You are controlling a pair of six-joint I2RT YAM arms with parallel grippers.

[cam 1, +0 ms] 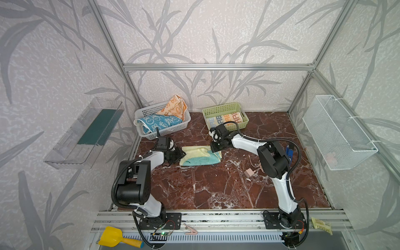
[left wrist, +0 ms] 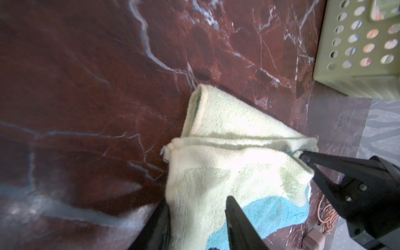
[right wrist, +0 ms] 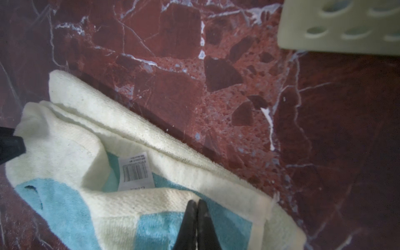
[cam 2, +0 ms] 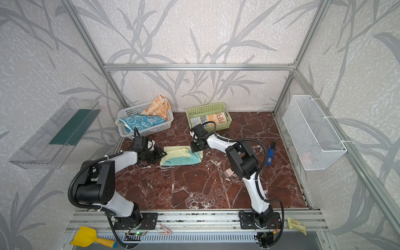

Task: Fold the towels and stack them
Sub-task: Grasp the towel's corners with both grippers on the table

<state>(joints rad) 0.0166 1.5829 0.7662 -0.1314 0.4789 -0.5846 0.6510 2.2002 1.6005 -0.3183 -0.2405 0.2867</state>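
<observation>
A pale-yellow towel [cam 1: 201,157] [cam 2: 181,157] with a blue whale lies partly folded mid-table. My left gripper [cam 1: 180,154] [left wrist: 198,203] stands open at its left edge, and the cloth [left wrist: 227,173] fills the gap between its fingers. My right gripper [cam 1: 214,149] [right wrist: 197,202] is shut at the top layer's corner hem [right wrist: 151,194], which is raised over a barcode label. A blue bunny towel [cam 1: 160,122] and an orange bunny towel [cam 1: 175,107] sit crumpled in the white basket [cam 1: 140,112]. A striped RAB towel [cam 1: 225,121] lies folded in the green basket [cam 1: 220,108].
A pink charger plug [cam 1: 249,172] with its cable lies right of the towel. A blue gadget [cam 1: 289,153] shows behind the right arm. There is a wire basket [cam 1: 339,134] on the right wall and a clear shelf [cam 1: 82,134] on the left wall.
</observation>
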